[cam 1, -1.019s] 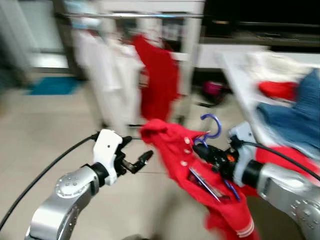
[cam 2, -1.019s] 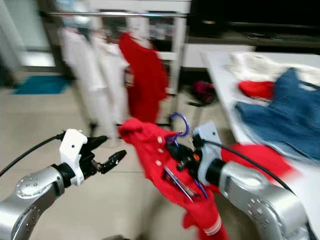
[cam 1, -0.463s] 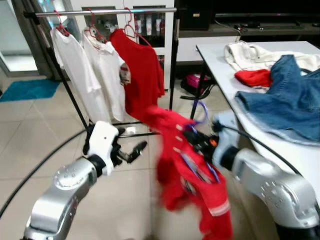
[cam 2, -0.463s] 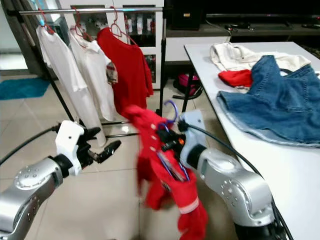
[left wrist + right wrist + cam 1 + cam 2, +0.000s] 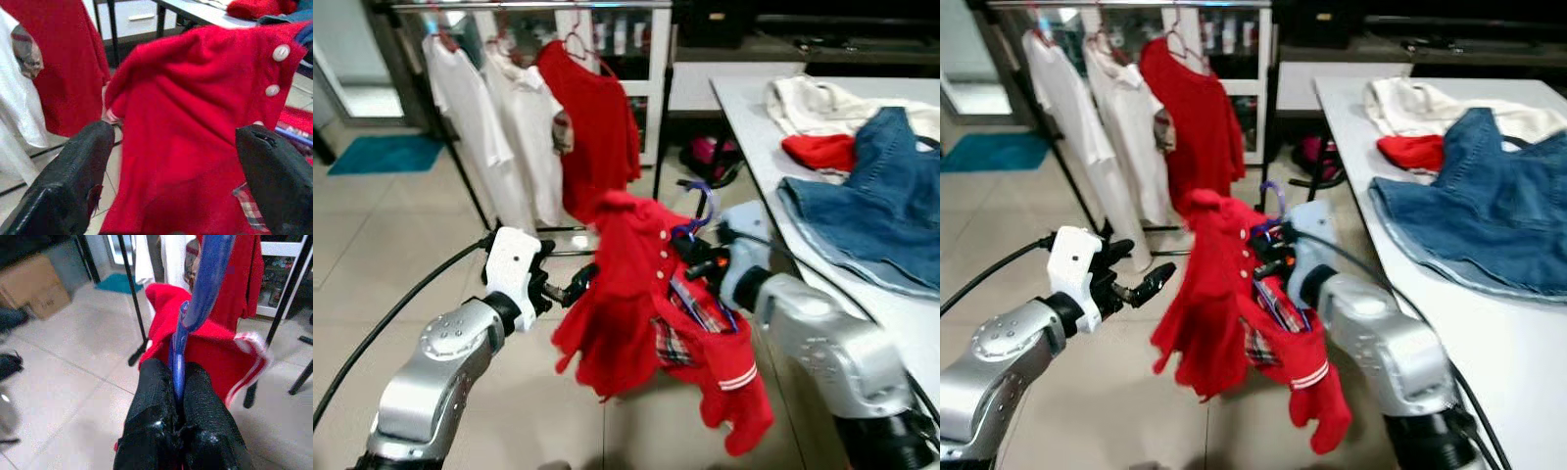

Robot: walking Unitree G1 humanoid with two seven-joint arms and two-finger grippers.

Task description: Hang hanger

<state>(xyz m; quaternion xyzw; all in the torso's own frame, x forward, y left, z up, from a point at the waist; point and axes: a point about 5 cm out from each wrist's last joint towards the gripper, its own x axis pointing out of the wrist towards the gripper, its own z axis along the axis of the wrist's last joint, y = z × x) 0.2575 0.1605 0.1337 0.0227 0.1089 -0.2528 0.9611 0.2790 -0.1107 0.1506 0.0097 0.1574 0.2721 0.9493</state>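
Head view — tiled floor, clothes rack with white and red shirts, white desk carrying denim. Red garment dangles between the arms. Left wrist view: left end effector spread wide before red cloth. Right wrist view — right end effector clenched on blue hanger.

We hold both our silver arms out in front of us, bent at the elbow. Our left gripper is up at the end of its white wrist, and its two black fingers are spread wide apart. Our right gripper has its two fingers squeezed tight together, and that arm reaches in toward the middle
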